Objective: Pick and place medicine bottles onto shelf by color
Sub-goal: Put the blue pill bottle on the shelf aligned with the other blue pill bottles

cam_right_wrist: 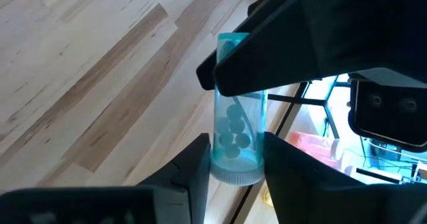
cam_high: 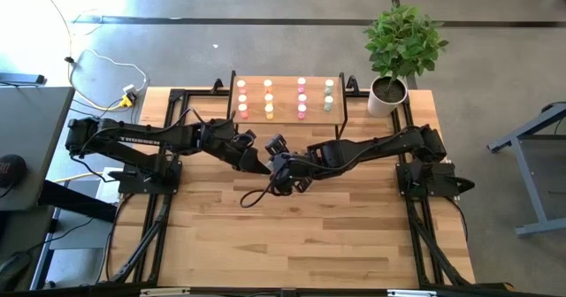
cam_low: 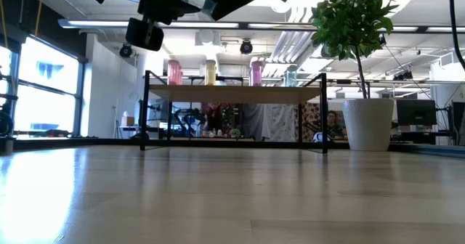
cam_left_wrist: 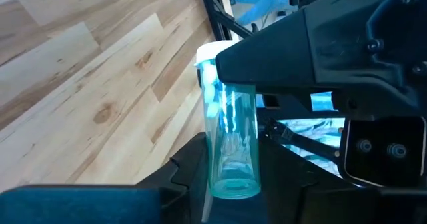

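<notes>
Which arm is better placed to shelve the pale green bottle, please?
Probably right: the right gripper is still part open around the bottle the left gripper clamps, but the shelf holds green bottles on its side.

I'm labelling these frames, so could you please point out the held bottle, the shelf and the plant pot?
bottle (cam_right_wrist: 235, 141): right wrist view, clear blue-green body between the claws.
shelf (cam_low: 236, 94): low view, board's front edge.
plant pot (cam_low: 368, 124): low view, white side wall.

Translucent teal cylindrical bottle (cam_left_wrist: 232, 144), white cap, between dark grippers; shelf bottles (cam_high: 285, 98) orange, yellow, pink, pale green; light-wood plank table (cam_high: 354, 235).
</notes>
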`<state>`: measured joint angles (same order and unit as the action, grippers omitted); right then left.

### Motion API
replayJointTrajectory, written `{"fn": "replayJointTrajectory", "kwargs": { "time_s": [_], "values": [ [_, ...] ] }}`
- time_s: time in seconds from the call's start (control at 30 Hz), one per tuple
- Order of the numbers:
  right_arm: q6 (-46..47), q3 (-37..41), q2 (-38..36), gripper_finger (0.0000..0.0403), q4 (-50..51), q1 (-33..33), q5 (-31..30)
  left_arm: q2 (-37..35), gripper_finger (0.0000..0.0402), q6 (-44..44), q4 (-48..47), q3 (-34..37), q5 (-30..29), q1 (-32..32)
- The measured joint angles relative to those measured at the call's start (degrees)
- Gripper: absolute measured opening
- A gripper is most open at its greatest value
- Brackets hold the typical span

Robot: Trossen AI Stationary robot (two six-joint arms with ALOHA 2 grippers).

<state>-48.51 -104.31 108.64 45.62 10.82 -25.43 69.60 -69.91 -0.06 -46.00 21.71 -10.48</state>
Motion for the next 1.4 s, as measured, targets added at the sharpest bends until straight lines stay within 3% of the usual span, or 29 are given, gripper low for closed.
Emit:
{"fn": "replayJointTrajectory", "kwargs": {
  "time_s": [0.4, 0.77, 1.4],
  "values": [
    [6.2, 0.0, 0.0, 0.0177, -0.8, 0.8, -1.8, -0.1, 0.0098, 0.1, 0.1, 0.0, -0.4, 0.0],
    [16.9, 0.0, -4.0, 0.0183, 0.5, 1.6, -4.3, -0.1, 0.0097, 5.9, -0.5, -0.1, -7.0, -0.9],
    [65.4, 0.0, -10.7, 0.0183, 1.3, -0.7, -8.8, -0.1, 0.0097, 36.9, 7.0, -0.1, -21.5, -1.0]
  ]
}}
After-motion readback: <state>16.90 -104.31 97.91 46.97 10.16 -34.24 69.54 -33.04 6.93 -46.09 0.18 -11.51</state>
